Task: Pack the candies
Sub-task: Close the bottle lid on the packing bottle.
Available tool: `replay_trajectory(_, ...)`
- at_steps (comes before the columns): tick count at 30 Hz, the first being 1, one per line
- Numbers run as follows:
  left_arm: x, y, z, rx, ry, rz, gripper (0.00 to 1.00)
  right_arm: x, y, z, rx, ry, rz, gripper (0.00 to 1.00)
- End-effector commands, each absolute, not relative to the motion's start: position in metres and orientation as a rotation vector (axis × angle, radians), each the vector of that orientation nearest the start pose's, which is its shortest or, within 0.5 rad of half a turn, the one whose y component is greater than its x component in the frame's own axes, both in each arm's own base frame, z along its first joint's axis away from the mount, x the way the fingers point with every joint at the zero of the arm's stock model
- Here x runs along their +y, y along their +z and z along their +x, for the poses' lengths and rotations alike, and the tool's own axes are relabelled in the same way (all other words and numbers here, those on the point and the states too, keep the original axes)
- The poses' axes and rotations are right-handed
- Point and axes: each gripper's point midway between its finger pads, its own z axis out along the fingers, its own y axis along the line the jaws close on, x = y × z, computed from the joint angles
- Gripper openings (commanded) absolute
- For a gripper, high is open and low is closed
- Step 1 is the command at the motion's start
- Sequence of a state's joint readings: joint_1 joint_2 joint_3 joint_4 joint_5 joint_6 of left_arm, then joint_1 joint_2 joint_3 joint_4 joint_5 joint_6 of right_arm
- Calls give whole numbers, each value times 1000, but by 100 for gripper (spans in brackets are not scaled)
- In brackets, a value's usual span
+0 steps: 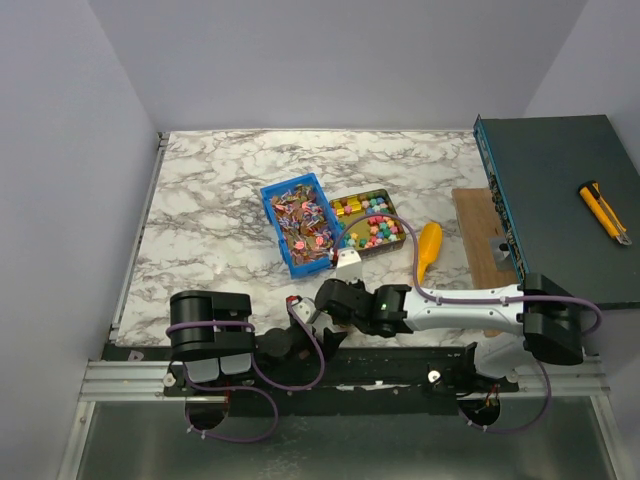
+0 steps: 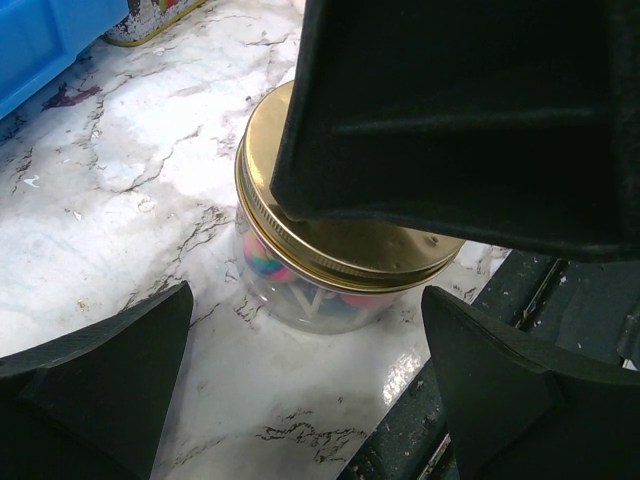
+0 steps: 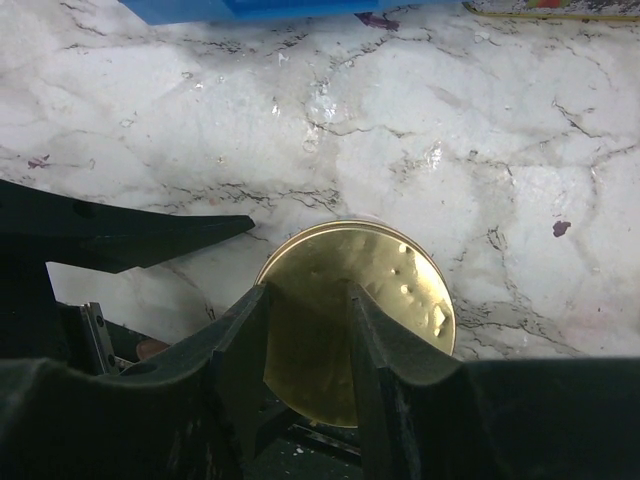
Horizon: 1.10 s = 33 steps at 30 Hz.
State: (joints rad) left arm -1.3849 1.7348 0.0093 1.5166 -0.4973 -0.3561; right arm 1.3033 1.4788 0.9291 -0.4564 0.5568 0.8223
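Note:
The candies lie in two containers at mid-table: wrapped ones in a blue bin (image 1: 300, 225), chunky coloured pieces in a tin (image 1: 372, 225). A glass jar (image 2: 300, 300) with a gold lid (image 2: 350, 245) on it stands at the near table edge, with a few coloured candies (image 2: 265, 262) showing through its side. My right gripper (image 3: 308, 295) hovers just over the lid (image 3: 400, 300), fingers partly apart and gripping nothing; in the top view it (image 1: 339, 305) covers the jar. My left gripper (image 2: 305, 300) is wide open, and the jar stands just beyond its fingertips.
A yellow-orange scoop (image 1: 428, 248) lies right of the tin. A dark green box (image 1: 560, 200) with a yellow utility knife (image 1: 604, 212) on it stands at the right, beside a wooden board (image 1: 478, 235). The black base rail (image 2: 480, 400) runs just in front of the jar.

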Motion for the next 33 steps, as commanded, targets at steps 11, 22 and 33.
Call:
replay_trajectory(11,-291,40,117,1711,-880,605,99,290,75,147,2394,187,-407,43)
replay_trajectory(22,-311,38,121,1670,-851,668,99,279,107,151,2341,222,-369,48)
replay_trajectory(33,-328,36,132,1624,-771,705,99,261,110,147,2338,231,-336,51)
